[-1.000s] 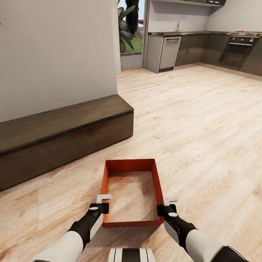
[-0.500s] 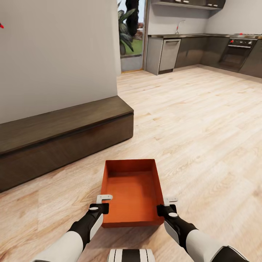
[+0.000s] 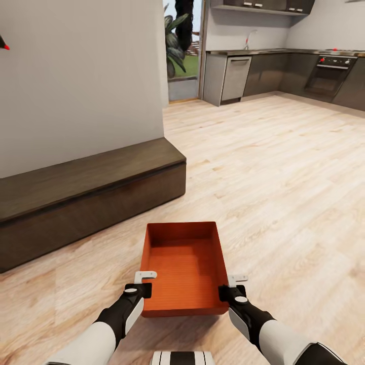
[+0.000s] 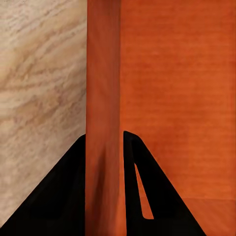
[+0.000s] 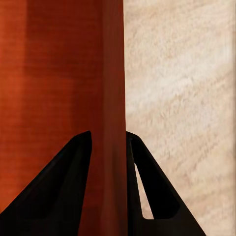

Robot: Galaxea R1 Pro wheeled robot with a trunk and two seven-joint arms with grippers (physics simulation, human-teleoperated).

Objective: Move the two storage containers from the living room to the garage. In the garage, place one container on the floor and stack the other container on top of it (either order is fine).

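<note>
A: How do you think the container [image 3: 183,268] will behave while it is carried?

B: I judge it is light and stiff. It is an open orange-red box with thin walls and no lid, and nothing lies inside. Thin walls may slip between the fingers if it tilts, so holding both long sides is sensible.

A: Where is it taken?

B: On the two side walls, close to the near end. The left gripper [image 3: 142,285] is closed over the left wall, and the right gripper [image 3: 229,286] is closed over the right wall. In each wrist view one dark finger [image 4: 59,196] stands outside the wall and the other one inside.

A: And where is the box now?

B: It is between the two grippers, in front of the robot, level, and it seems lifted above the wood-plank floor [image 3: 284,177]. The dark bench [image 3: 86,195] is near, ahead to the left, along the white wall [image 3: 81,76]. A kitchen [image 3: 284,71] shows far ahead. So this is the living room, not the garage.
</note>
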